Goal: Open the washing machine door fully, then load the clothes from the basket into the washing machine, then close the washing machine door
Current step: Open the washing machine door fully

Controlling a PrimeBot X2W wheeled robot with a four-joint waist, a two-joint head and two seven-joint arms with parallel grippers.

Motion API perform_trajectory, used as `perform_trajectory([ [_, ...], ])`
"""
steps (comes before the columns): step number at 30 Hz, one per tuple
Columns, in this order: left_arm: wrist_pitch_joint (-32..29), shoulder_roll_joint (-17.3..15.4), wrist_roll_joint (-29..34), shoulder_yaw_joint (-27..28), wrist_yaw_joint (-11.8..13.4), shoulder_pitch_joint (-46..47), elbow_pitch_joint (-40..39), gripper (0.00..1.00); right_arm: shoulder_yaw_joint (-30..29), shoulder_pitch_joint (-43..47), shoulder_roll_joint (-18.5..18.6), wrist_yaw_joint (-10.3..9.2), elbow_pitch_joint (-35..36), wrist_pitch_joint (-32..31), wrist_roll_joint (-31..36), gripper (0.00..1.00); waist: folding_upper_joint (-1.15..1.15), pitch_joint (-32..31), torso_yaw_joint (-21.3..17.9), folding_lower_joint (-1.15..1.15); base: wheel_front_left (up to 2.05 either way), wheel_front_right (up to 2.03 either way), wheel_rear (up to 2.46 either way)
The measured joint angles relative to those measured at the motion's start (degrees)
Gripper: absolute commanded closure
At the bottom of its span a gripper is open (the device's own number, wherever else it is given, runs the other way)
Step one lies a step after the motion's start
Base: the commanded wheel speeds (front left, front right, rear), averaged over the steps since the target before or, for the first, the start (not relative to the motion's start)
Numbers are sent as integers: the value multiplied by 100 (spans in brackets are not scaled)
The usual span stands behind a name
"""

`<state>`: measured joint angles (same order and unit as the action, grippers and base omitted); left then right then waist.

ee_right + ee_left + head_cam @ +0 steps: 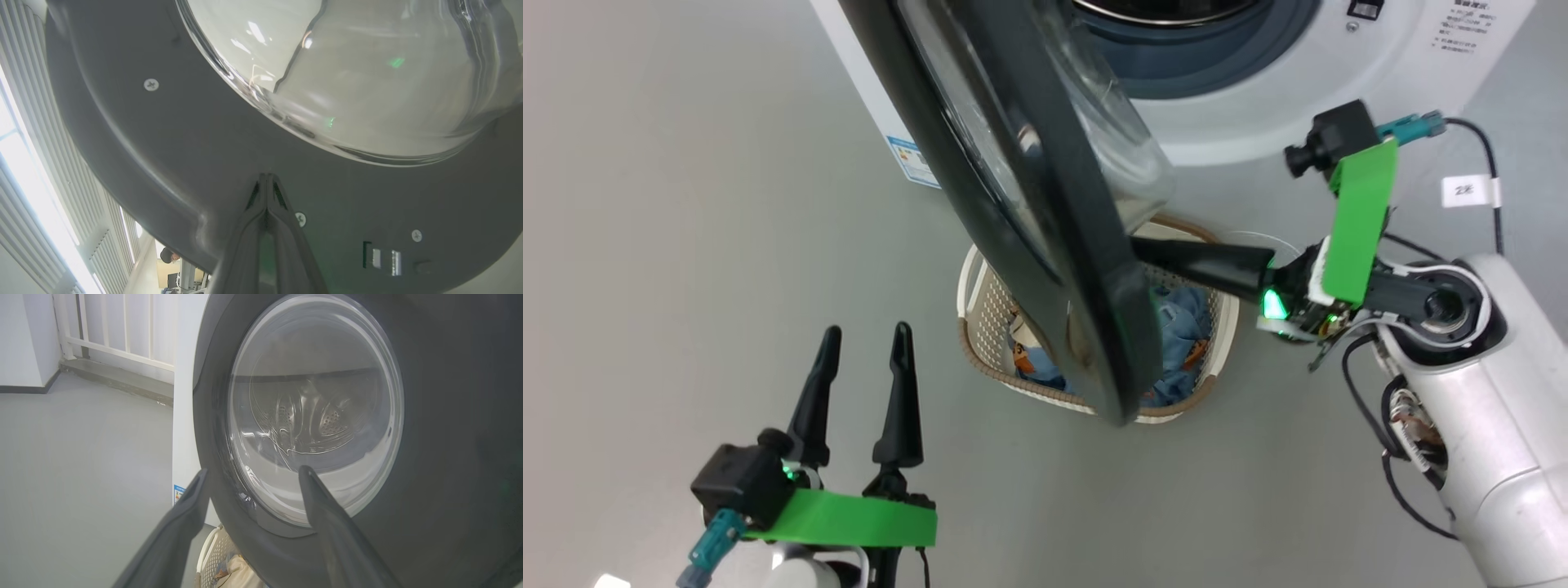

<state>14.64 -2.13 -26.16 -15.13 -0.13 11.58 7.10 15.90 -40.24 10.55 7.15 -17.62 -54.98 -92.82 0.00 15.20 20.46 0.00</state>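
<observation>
While the washing machine door (1029,204) is standing open from the washing machine (1258,122) in the head view, hanging over the basket (980,302) where the clothes (1184,314) are lying, the left gripper (866,329) is hovering at the lower left with fingers spread and empty. The right gripper (1156,255) is reaching in from the right with fingers pressed together. From the left wrist, the parted fingers (322,514) are framing the door's outer glass without touching it. From the right wrist, the closed fingertips (266,183) are seemingly touching the door's dark inner rim just below the glass bowl.
</observation>
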Motion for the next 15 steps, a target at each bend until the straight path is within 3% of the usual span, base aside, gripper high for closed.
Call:
perform_trajectory([
  [15, 0, -3, 10, -9, -34, -134, 49, 0, 78, 255, -215, 0, 92, -126, 0, 100, 0, -225, 146, 0, 0, 0, 0],
])
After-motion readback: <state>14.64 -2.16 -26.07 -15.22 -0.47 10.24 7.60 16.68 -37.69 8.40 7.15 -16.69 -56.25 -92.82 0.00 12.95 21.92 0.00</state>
